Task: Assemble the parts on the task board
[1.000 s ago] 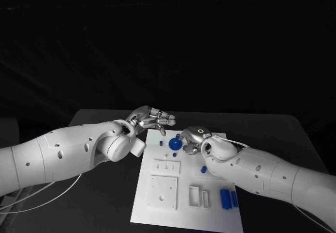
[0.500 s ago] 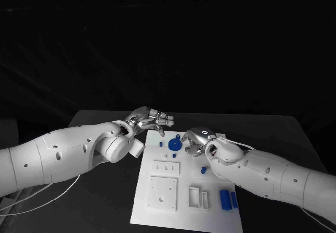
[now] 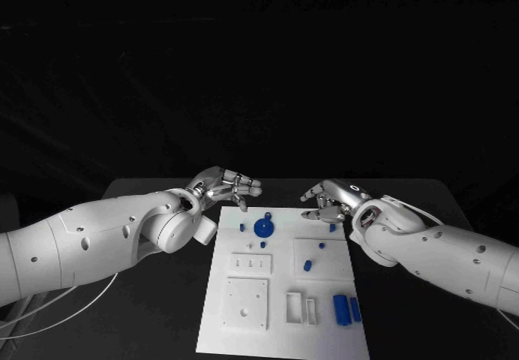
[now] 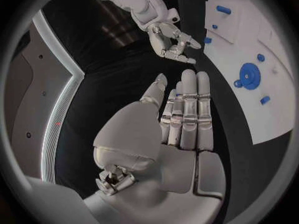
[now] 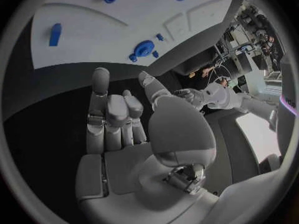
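Hands both empty, fingers loose: my right hand (image 3: pixel 330 199) hovers off the task board's (image 3: pixel 283 330) far right corner, nearer the small blue part (image 3: pixel 332 227) than my left hand (image 3: pixel 225 185).

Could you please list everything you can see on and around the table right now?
Table: one, black, under everything.
Task board: one, white, in the middle of the table.
Gear: one, blue, round, on the board's far end.
Small pieces: several, blue; one left of the gear, one near the right hand, one mid-board.
Cylinders: two, blue, side by side at the board's near right.
Cable: white, beneath the left arm.
Left hand: silver, holding nothing, beyond the board's far left corner.
Right hand: silver, holding nothing, above the board's far right corner.
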Robot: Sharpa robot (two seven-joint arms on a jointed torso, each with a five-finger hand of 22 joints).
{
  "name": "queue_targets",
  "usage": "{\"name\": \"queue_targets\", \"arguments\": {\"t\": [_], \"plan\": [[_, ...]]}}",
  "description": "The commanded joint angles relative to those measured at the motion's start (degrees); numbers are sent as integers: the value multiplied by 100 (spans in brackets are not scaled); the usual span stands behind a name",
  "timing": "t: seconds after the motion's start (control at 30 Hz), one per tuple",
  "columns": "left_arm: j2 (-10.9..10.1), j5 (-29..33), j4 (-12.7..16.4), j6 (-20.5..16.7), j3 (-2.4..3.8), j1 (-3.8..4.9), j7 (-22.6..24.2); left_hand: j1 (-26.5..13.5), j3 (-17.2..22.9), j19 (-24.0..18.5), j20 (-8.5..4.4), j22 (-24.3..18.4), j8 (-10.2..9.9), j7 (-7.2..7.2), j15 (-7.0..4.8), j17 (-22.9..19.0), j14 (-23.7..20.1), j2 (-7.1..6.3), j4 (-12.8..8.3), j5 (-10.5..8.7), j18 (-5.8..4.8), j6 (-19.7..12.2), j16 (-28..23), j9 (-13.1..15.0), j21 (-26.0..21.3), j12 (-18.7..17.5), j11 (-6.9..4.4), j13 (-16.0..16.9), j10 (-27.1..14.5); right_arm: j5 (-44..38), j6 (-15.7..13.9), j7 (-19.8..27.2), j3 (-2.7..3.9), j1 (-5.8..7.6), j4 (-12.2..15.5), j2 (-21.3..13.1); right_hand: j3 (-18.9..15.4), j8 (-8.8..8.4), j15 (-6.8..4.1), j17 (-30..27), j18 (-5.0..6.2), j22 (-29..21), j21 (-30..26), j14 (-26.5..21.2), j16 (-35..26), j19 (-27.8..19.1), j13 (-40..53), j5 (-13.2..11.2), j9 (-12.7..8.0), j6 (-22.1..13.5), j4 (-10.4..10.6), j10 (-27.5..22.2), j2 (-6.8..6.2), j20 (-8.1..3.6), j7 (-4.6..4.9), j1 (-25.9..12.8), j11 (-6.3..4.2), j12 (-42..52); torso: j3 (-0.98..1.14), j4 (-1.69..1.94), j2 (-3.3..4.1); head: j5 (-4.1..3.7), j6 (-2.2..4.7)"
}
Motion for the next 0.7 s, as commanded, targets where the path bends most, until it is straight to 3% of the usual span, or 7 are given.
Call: {"name": "queue_targets", "arguments": {"t": [0.03, 0.17, 0.23, 0.27, 0.3, 0.63, 0.7], "plan": [[10, -16, -43, 122, 0, -18, 74, 0, -22, -18, 3, -9, 44, -24, -30, -11, -18, 44, -26, 0, 5, 92, -26, 18, -31, 22, -23, 9, 107, 842, 438, 675, 15, 5, -35, -174, -115, 39, 35, 7, -5, -22, -37, -18, -31, 38, -14, 122, 5, 57, -36, -47, 62, 8, 13, 64, 5, -20, 52, -99, -68, -42, 0], [-1, -16, -97, 152, -2, -51, 77, 9, -31, -12, -24, -13, 29, -44, -45, -14, -12, 54, -30, 3, -26, 163, -42, 26, -42, 11, -47, 8, 182, 1028, 601, 875, 28, 6, -227, -361, -143, 39, 36, 6, -5, -21, -35, -21, -38, 30, -22, 229, 5, 62, -77, -58, 84, 9, 13, 81, 3, -28, 99, -144, -100, -100, 15], [-8, -16, -116, 164, -2, -70, 79, 9, -31, -12, -24, -13, 29, -44, -45, -14, -12, 54, -30, 3, -26, 163, -42, 26, -42, 11, -47, 8, 182, 1098, 669, 949, 31, -1, -357, -410, -157, 38, 34, 11, -4, -19, -31, -21, -35, 27, -28, 341, 3, 60, -108, -63, 102, 7, 15, 86, 2, -34, 133, -170, -115, -125, 34], [-10, -16, -121, 167, -2, -75, 79, 10, -33, -12, -25, -13, 26, -42, -45, -14, -13, 54, -31, 1, -28, 162, -44, 25, -43, 8, -45, 7, 177, 1113, 685, 966, 32, -3, -395, -422, -156, 39, 33, 14, -3, -17, -30, -19, -33, 25, -28, 411, 3, 61, -125, -66, 109, 6, 16, 92, 2, -35, 136, -173, -116, -130, 38], [-10, -16, -130, 172, -2, -83, 81, 10, -35, -12, -26, -14, 22, -39, -43, -15, -14, 55, -31, 0, -30, 159, -47, 25, -45, 4, -40, 6, 162, 1133, 709, 990, 33, -10, -457, -439, -157, 38, 33, 16, -2, -12, -24, -21, -33, 25, -27, 456, 2, 61, -151, -66, 120, 5, 17, 91, 1, -33, 159, -189, -127, -128, 37], [0, -16, -167, 209, -3, -130, 95, 1, -51, -17, 2, -16, 13, 1, -9, -17, -20, 53, -39, 0, -10, 58, -65, 12, -59, -1, 27, 3, -47, 1148, 796, 1055, 35, -166, -1053, -382, -97, 39, 44, 4, 7, 20, -2, -28, -69, -13, -55, 459, -1, -13, -331, -95, 181, 16, 41, -2, 13, -57, 252, -226, -138, -200, -9], [5, -16, -172, 217, -3, -135, 97, 1, -51, -17, 2, -16, 13, 1, -9, -17, -20, 53, -39, 0, -10, 58, -65, 12, -59, -1, 27, 3, -47, 1147, 790, 1073, 36, -207, -1152, -328, -137, 38, 46, 0, 8, 15, -3, -26, -72, -12, -55, 428, 1, -17, -327, -95, 188, 19, 41, 2, 13, -53, 235, -214, -134, -217, -10]]}}
